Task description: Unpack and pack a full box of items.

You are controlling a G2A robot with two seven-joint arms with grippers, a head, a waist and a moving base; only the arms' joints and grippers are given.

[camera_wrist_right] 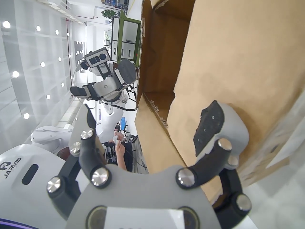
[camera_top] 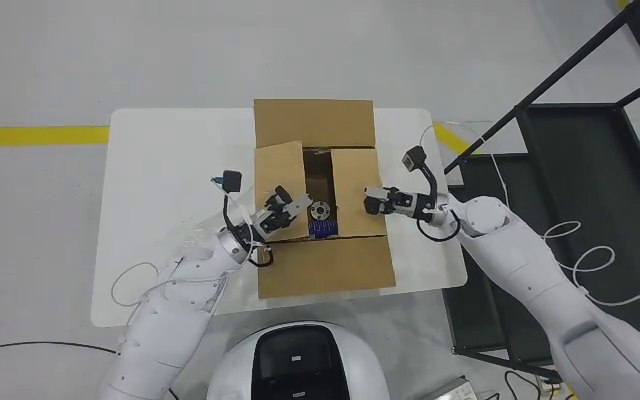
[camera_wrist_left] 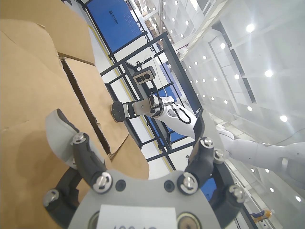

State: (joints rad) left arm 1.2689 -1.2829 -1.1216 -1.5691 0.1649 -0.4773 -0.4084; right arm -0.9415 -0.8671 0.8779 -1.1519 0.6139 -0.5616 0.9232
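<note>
At box flap edges, left gripper and right gripper gape

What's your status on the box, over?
Left gripper open at left flap. Right gripper open at right flap. Box half covered by both, items showing in the gap.

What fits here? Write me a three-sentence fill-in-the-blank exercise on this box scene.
The cardboard box stands on a white ___. The left gripper and right gripper are both ___, not shut. Inside the box, the item beside the round metal part is coloured ___.
Missing words: table; open; blue.
</note>
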